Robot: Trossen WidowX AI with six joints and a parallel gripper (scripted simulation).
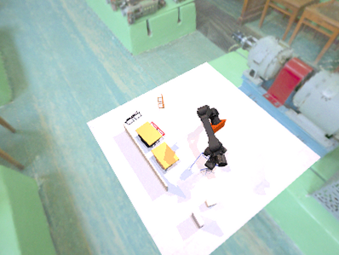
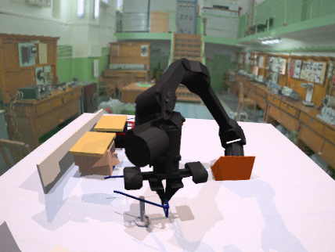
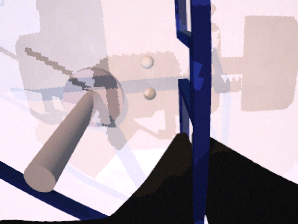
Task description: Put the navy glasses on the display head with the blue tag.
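Navy glasses (image 1: 196, 161) (image 2: 142, 199) (image 3: 201, 100) hang by the front frame in the closed gripper (image 2: 166, 199) (image 3: 188, 141), low beside the upright peg (image 2: 142, 209) (image 3: 62, 145), temples toward the heads' side, presumably for sliding on; peg close, so probably lift before crossing.

Navy glasses (image 1: 196, 161) (image 2: 138, 199) (image 3: 201, 110): thin-framed, being pinched at the front, hovering above the table, open temples pointing headward | tan, yellow-topped display head (image 1: 161, 154) (image 2: 94, 163): standing upright
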